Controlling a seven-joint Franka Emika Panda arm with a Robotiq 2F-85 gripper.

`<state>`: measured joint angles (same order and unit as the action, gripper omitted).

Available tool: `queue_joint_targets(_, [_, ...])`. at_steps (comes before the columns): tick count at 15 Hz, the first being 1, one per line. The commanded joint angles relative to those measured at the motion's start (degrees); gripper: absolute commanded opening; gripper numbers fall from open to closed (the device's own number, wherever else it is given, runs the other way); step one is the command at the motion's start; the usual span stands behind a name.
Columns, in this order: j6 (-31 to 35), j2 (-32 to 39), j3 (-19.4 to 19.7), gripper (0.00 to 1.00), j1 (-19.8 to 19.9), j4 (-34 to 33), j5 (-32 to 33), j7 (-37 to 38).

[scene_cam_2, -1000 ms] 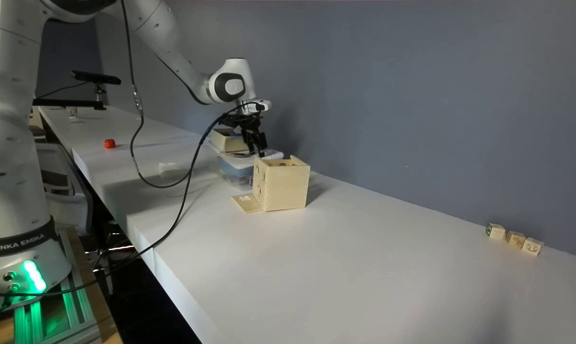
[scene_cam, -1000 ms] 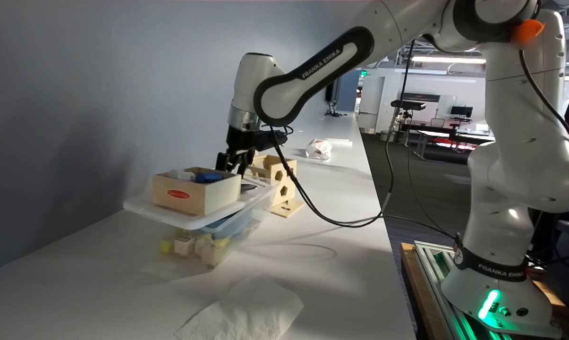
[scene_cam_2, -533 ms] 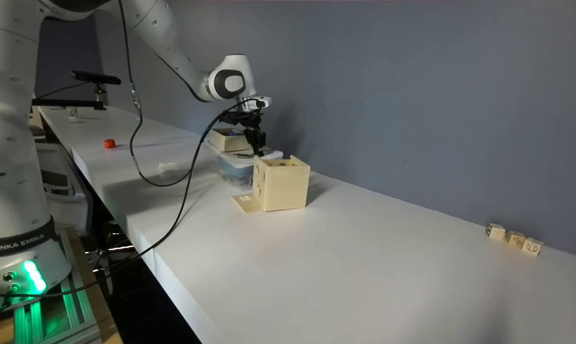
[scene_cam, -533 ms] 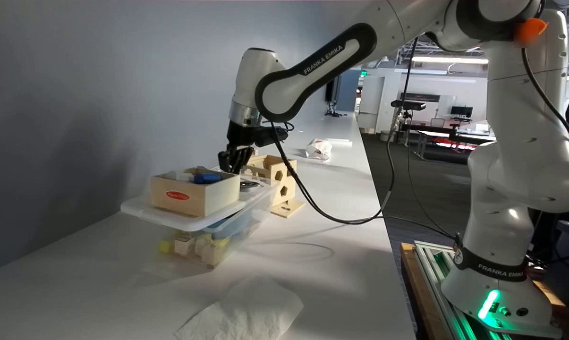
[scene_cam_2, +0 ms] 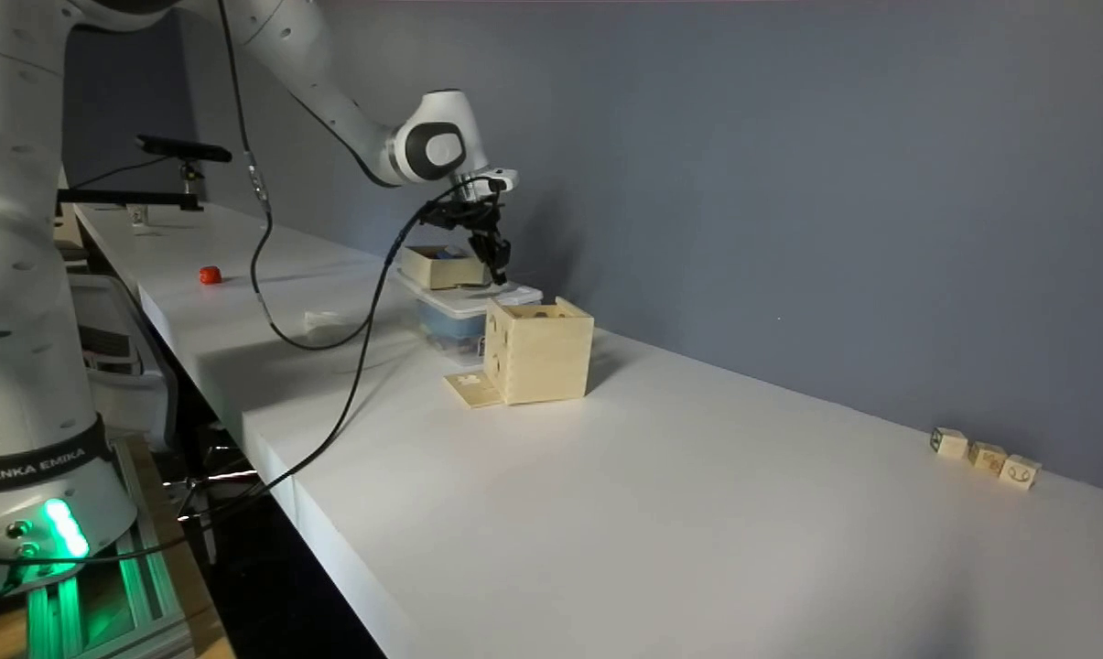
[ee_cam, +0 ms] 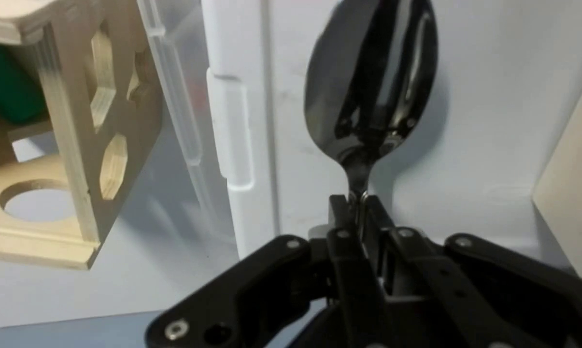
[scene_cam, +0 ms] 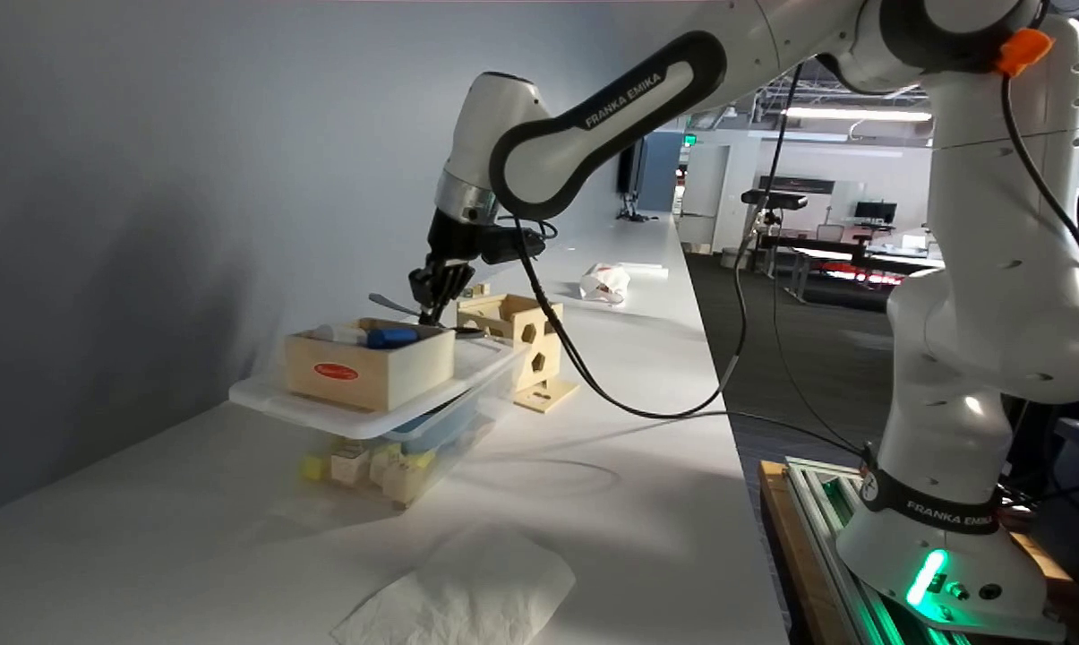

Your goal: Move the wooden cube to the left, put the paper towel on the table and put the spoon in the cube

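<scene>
Table (scene_cam_2: 743, 513): long, flat white top running along a grey wall (scene_cam_2: 789, 201).
Robot arm (scene_cam: 539, 175): white, black-banded; extended over the table.
Plastic bin (scene_cam_2: 450, 320): clear-sided, blue and yellow contents showing through; pale lid (scene_cam_2: 519, 296) laid on top.
Wooden cube (scene_cam_2: 546, 357): pale, round and angular holes in its faces; upright on the table just beside the bin, contact unclear; a green piece (ee_cam: 10, 84) within, seen in the wrist view.
Shallow wooden box (scene_cam: 418, 363): one, red oval mark on its side; on the lid, holding a blue item (scene_cam: 391, 338) and a white item (scene_cam: 338, 334).
Paper towel (scene_cam: 476, 591): white, crumpled; spread on the table near the bin, apart from it, partly cut off by the lower edge of an exterior view.
Gripper (ee_cam: 355, 205): black; fingers narrow, pinching the neck of the spoon (ee_cam: 368, 87) between the tips.
Spoon: dark, shiny metal; held over the lid, apart from the cube; tilted, the end of its handle (scene_cam: 391, 305) higher than its bowl in an exterior view.
Flat wooden piece (scene_cam_2: 474, 388): one, with cut-out; on the table at the foot of the cube; joined or loose, cannot tell.
Small wooden blocks (scene_cam_2: 987, 458): three, in a row by the wall, well apart from the cube.
Red item (scene_cam_2: 210, 275): one, on the table; too small to identify.
</scene>
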<state>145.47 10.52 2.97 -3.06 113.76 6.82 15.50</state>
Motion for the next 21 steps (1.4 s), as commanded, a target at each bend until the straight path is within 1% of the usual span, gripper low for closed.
queue_joint_targets(1, [6.9,-7.4,0.5,0.03,0.8,6.6,0.6,1.6])
queue_joint_targets(5, [17.4,-11.6,2.6,0.03,3.6,13.3,0.9,5.8])
queue_joint_targets(7, [22.8,-11.8,5.2,0.03,4.8,16.0,4.2,10.7])
queue_joint_targets(9, [28.1,-11.0,7.9,0.03,6.4,17.2,10.7,17.7])
queue_joint_targets(11, [30.9,-10.8,10.5,0.03,7.8,17.1,16.9,24.2])
queue_joint_targets(13, [31.8,-10.9,12.5,0.03,8.7,16.5,23.3,29.5])
queue_joint_targets(15, [31.1,-10.9,13.9,0.03,9.0,15.7,30.1,34.1])
queue_joint_targets(16, [30.5,-10.8,14.6,0.03,9.1,15.0,34.9,37.4])
queue_joint_targets(18, [29.1,-10.8,15.1,0.03,8.8,13.8,43.8,44.6])
queue_joint_targets(21, [24.3,-9.8,15.1,0.03,7.9,8.5,57.1,56.7])
